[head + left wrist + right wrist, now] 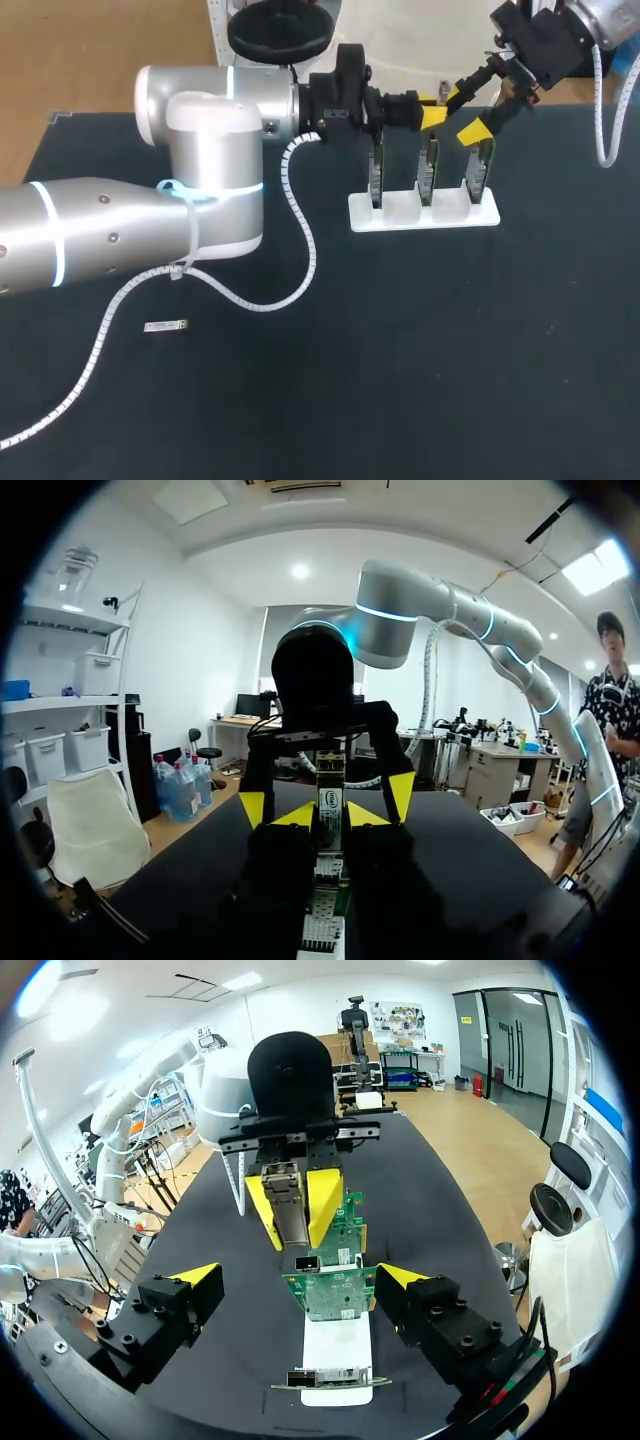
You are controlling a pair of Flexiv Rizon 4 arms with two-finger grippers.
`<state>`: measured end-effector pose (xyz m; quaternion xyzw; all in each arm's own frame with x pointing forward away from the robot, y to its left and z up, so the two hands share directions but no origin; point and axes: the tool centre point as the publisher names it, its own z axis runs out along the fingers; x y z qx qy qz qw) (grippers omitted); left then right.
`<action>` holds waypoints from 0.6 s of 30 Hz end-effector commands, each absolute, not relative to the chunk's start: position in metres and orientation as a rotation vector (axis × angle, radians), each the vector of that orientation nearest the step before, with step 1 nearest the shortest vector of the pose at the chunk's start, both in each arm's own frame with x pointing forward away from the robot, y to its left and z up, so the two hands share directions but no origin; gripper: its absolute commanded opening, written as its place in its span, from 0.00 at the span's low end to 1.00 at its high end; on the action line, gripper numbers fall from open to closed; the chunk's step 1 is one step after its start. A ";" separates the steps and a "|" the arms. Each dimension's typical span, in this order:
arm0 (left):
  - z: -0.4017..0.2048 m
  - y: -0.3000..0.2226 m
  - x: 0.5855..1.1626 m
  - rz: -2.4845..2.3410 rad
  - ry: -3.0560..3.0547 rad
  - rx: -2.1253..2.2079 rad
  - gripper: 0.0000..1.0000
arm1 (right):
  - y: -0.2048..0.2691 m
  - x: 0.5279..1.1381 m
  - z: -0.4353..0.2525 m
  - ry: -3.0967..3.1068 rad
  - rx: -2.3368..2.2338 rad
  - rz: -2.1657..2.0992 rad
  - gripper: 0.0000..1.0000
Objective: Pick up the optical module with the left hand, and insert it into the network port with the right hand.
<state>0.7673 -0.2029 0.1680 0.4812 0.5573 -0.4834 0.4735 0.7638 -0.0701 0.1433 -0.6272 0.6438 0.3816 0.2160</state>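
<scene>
- Left gripper: at the end of the left arm, which lies across the table from the left side. It is held level over the card stand. Its yellow tips are narrow and clamp the optical module from two sides.
- Optical module: a silver bar, held off the table over the middle card, with its lower end just beside the network port. Whether they touch cannot be told.
- Right gripper: comes in from the far right corner on the right arm and faces the left gripper. Its fingers are spread wide, one on each side of the cards, and hold nothing.
- Network cards: three green boards, upright in a row in a white stand, directly under both grippers.
- Spiral cable: white, hangs from the left wrist and loops over the tabletop just left of the stand.
- Small silver piece: flat on the table, near side, well apart from the stand.
- Table: dark top. The stand sits toward the far edge, with broad surface between it and the near edge.
</scene>
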 end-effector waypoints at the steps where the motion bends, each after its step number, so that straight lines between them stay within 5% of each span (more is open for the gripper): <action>1: 0.167 -0.203 0.769 -1.187 1.365 1.182 0.00 | -0.070 0.761 0.143 1.785 -1.734 1.049 1.00; 18: 0.166 -0.201 0.767 -1.207 1.370 1.161 0.00 | -0.070 0.761 0.143 1.785 -1.734 1.049 1.00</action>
